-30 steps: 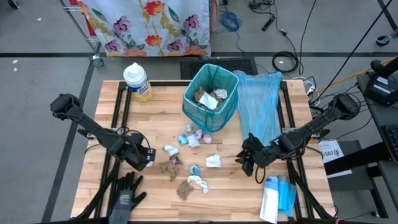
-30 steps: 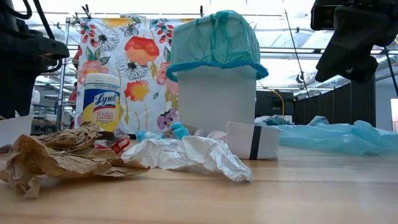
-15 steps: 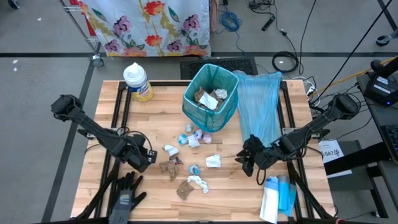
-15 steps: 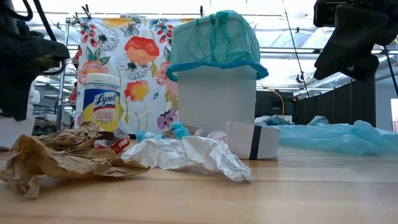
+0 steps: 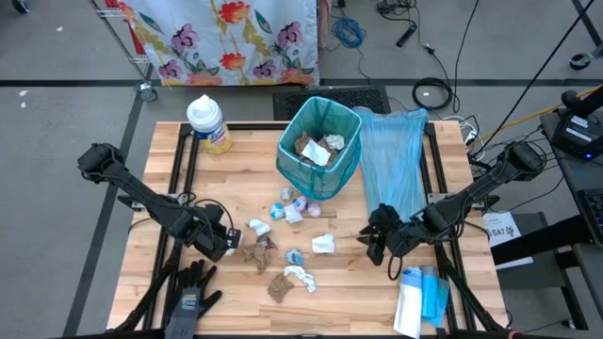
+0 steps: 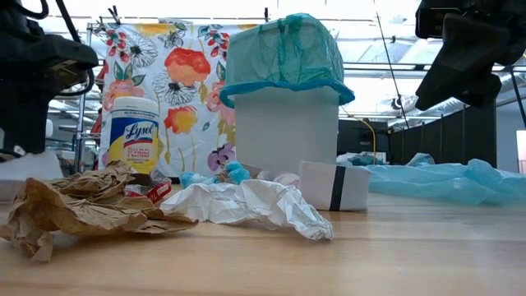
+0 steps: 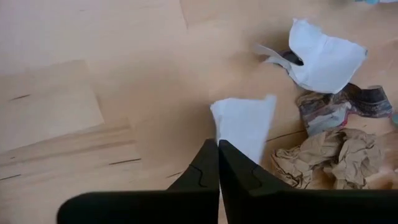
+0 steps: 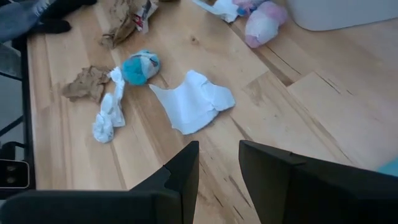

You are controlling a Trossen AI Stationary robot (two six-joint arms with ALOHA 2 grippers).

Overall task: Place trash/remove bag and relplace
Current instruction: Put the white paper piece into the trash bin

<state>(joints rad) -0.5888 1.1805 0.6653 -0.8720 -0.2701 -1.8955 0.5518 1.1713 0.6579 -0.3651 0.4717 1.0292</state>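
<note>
The trash lies scattered on the wooden table: brown paper wads [image 5: 254, 252], white tissues [image 5: 323, 244] and small blue and pink bits [image 5: 300, 204]. The white bin, lined with a teal bag [image 5: 320, 146], stands at the far middle and holds some scraps. A spare light blue bag [image 5: 391, 160] lies flat to its right. My left gripper [image 5: 230, 241] is shut on a white scrap [image 7: 244, 121] left of the wads. My right gripper [image 8: 217, 168] hovers open above the table, right of a white tissue [image 8: 194, 102]. My left gripper pinches the white scrap's near edge [image 7: 222, 135] between its two fingers, which slant down from above. The rest of the scrap sticks out past the fingertips toward the brown wad [image 7: 323, 155]. I cannot tell whether it is clear of the table.
A wipes canister [image 5: 208, 122] stands at the far left. Black gloves [image 5: 188, 297] lie at the near left edge, and a white and blue pack [image 5: 419, 301] at the near right. In the low view a small white tissue [image 6: 333, 186] sits before the bin.
My left gripper has shut on the white scrap, whose free end has shifted a little toward the brown wad. The right arm has stayed where it was.
</note>
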